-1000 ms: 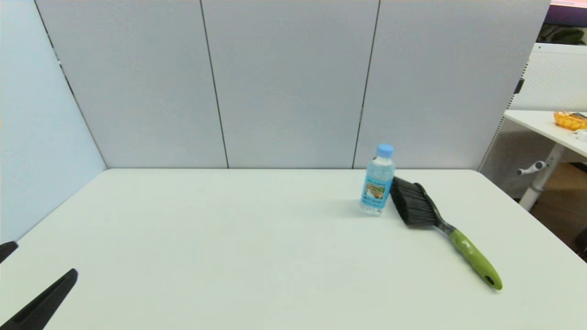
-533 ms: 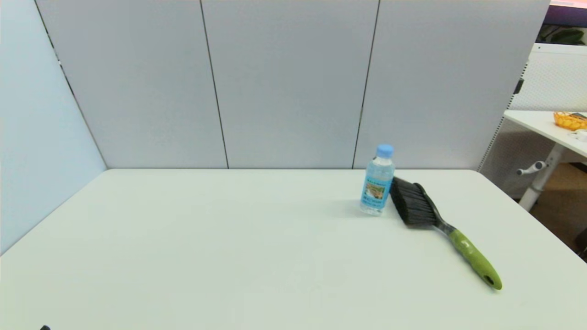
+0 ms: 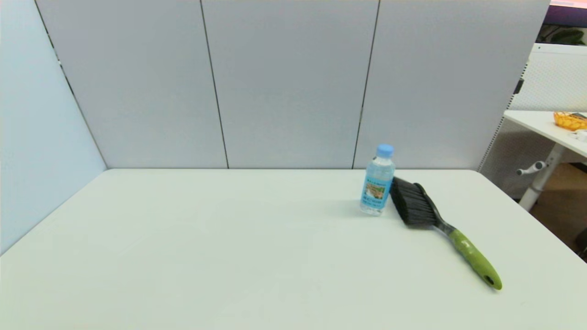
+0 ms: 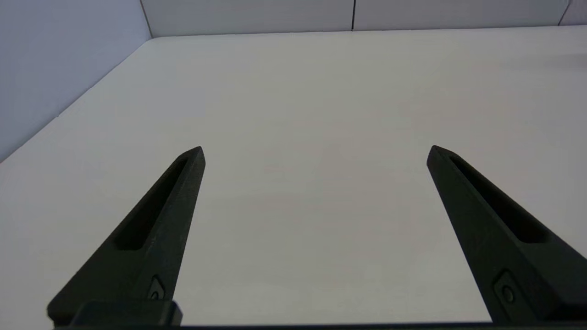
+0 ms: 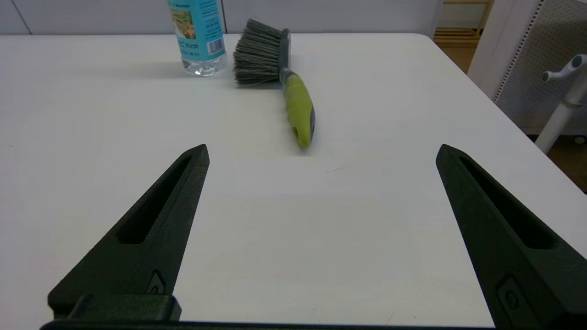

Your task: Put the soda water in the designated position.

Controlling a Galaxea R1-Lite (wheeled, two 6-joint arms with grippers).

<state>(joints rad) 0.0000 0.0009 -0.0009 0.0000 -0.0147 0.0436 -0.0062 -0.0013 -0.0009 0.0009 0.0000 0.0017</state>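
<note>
Soda water [image 3: 378, 181] is being kept upright, right of centre in head view, just beside brush [image 3: 435, 220] bristles. Left gripper [image 4: 315, 149] & right gripper [image 5: 322, 146] are being held wide apart, nothing gripped.

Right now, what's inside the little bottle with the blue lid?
The soda water holds clear, colourless liquid; you can see it above and below the blue label. The label hides the middle part. It stands upright on the table, beside the brush.
</note>
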